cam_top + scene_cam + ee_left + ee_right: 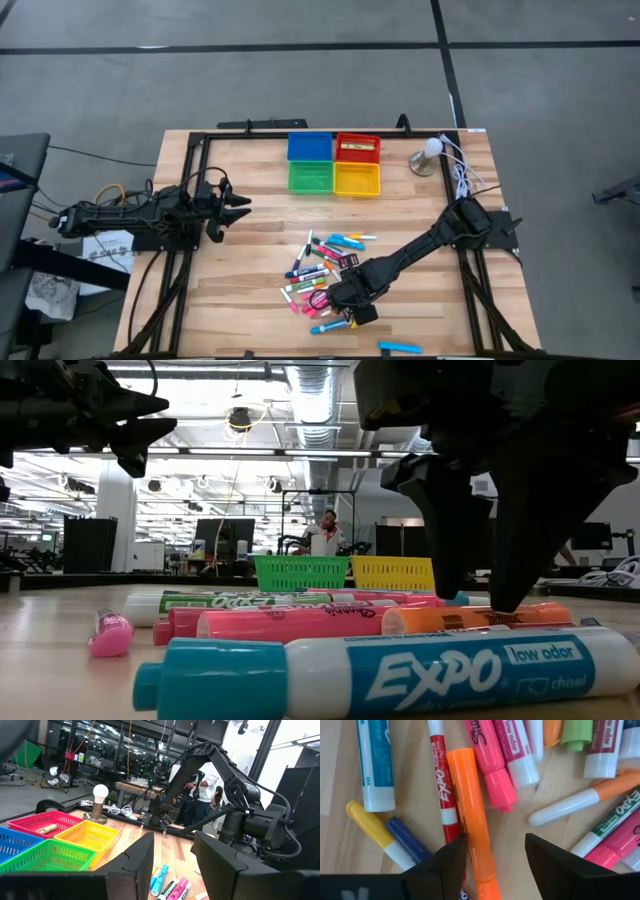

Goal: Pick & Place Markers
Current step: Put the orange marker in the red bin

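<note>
Right gripper [492,857]: fingers parted, lowered over the markers [325,270] heaped on the table's [250,250] near-centre; nothing clamped. Right wrist view alone shows an orange highlighter [470,815] lying lengthwise between the fingers, beside a red "EXPO" marker [441,785] parallel to it. Low view alone reads a teal-capped marker [390,678], long axis across the picture, cap leftward: "EXPO low odor chisel". Left gripper [238,210]: parked at the table's left side, fingers apart, empty. Four coloured trays [334,162] at the far edge.
</note>
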You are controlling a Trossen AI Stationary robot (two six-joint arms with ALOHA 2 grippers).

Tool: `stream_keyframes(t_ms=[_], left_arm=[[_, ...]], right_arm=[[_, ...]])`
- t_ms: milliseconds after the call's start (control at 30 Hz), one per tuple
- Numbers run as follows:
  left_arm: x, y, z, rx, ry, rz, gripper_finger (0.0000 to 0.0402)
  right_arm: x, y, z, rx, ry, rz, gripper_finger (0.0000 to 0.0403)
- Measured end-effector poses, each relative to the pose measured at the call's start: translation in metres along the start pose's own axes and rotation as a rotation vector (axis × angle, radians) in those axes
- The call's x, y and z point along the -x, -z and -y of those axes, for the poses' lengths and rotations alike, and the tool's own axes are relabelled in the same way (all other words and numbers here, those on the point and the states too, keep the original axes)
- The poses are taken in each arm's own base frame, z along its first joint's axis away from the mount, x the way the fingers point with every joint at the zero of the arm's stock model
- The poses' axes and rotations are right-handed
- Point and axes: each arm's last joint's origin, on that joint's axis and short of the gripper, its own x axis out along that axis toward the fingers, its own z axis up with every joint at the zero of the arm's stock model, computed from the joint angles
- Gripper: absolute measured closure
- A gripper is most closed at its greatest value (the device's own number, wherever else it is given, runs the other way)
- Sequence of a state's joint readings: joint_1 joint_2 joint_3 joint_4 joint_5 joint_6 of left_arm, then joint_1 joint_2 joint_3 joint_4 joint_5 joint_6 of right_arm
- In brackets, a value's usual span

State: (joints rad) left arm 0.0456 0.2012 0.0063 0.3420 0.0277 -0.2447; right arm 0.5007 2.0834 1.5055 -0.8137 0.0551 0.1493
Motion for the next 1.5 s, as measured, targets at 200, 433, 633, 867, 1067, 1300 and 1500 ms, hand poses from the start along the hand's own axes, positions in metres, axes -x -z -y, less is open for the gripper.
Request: stream_keyframes(t_ms=[200,433,633,867,1067,1300,1500], left_arm=[[0.000,0.000,0.000,0.000,0.001,0.004,0.0260],[0.000,-0.001,0.000,-0.001,0.002,0.009,0.0260],[0.000,-0.001,0.000,0.000,0.004,0.015,0.0260],[0.000,-0.002,0.000,-0.001,0.005,0.018,0.0260],[0.000,-0.002,0.001,-0.001,0.005,0.021,0.0260],[0.000,-0.002,0.001,-0.001,0.006,0.025,0.0260],[0.000,-0.002,0.001,-0.001,0.006,0.025,0.0260]], right_arm=[[0.000,0.004,0.000,0.002,-0.003,-0.044,0.0221],[0.000,0.005,0.000,0.012,0.002,-0.049,0.0214],[-0.008,0.013,0.003,0.017,0.005,-0.084,0.0218],[-0.012,0.015,0.006,0.011,0.007,-0.089,0.0225],[-0.012,0.014,0.009,0.016,0.004,-0.079,0.0245],[-0.012,0.011,0.009,0.064,-0.017,-0.047,0.0290],[-0.014,0.010,0.011,0.071,-0.023,-0.034,0.0295]])
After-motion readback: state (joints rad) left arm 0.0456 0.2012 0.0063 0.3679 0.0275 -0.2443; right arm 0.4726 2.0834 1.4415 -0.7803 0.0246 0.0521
